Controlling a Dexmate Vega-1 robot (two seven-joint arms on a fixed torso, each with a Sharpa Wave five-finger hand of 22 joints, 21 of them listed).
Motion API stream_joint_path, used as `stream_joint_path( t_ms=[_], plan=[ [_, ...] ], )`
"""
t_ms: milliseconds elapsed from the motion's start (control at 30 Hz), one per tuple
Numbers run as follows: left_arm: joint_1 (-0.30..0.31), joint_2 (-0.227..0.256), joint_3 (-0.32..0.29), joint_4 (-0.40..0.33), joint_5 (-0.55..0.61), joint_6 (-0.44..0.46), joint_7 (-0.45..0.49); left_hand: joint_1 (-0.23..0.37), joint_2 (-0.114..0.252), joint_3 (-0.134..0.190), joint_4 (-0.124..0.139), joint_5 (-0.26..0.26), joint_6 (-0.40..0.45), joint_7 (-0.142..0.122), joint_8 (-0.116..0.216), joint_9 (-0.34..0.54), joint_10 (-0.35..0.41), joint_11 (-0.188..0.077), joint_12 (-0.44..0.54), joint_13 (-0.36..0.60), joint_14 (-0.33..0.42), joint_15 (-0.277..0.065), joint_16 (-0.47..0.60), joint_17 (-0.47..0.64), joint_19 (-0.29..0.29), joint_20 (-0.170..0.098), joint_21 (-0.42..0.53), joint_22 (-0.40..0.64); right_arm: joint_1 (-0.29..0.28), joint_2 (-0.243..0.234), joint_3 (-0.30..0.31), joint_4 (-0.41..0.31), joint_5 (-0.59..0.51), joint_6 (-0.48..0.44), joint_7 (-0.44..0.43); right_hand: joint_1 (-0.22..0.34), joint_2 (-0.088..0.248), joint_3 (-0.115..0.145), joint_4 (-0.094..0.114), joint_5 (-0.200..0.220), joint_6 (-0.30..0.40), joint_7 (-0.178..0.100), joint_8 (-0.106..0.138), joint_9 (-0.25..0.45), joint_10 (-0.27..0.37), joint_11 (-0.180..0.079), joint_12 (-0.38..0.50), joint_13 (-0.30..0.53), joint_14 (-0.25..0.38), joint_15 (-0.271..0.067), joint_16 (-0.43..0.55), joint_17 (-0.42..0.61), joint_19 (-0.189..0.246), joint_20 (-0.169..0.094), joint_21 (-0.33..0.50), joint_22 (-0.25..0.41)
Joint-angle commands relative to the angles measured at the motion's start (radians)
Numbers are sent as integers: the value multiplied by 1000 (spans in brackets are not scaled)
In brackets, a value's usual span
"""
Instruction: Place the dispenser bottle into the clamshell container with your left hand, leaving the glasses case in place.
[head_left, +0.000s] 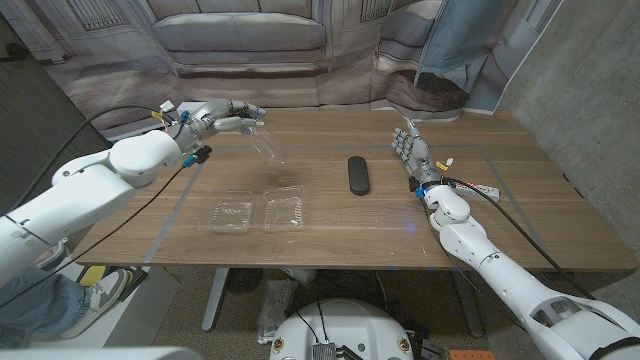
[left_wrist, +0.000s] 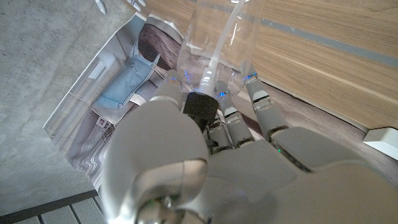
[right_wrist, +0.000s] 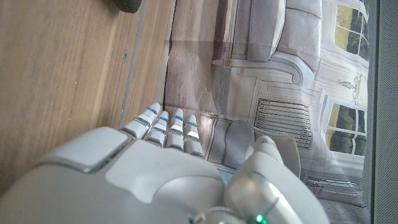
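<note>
My left hand (head_left: 215, 120) holds a clear dispenser bottle (head_left: 266, 147) above the table's far left part, tilted with its body slanting down toward the middle. In the left wrist view the fingers (left_wrist: 264, 109) wrap the bottle (left_wrist: 217, 37) around its black collar. An open clear clamshell container (head_left: 260, 213) lies on the table nearer the front, below and in front of the bottle. To the container's right, a black glasses case (head_left: 358, 175) lies on the wood; its end also peeks in as the case (right_wrist: 127, 5). My right hand (head_left: 410, 148) stands right of the case, fingers straight, holding nothing.
The wooden table (head_left: 500, 210) has pale tape lines marking a rectangle around the work area. A printed backdrop of a sofa (head_left: 240, 40) hangs behind the far edge. Cables (head_left: 470, 185) run along my right arm.
</note>
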Motion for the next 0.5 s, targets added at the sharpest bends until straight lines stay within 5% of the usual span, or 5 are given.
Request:
stream_joint_path(
  t_ms=[33,500],
  plan=[
    [62,3,-44,-21,6,-30,-20,1,6,5,3,4,8,1,-1,4,3,4,-2,5,11,-8,-6,3,-3,-1,-5,5,3,3,-5,-4,-10,2,-9,11,3,-4,-3,-1,9,-1,-2,5,10,2,-6,6,4,2,-6,4,8,-16,-1,2],
    [163,4,-123,-88,19,24,-16,-1,4,6,4,4,8,3,-5,4,4,7,-5,6,11,-6,-9,3,-3,0,-8,5,-1,2,-8,-24,-11,-5,-14,11,3,-5,-3,-1,10,0,-1,5,11,3,-5,6,4,2,-6,4,9,-17,-1,2]
  ],
)
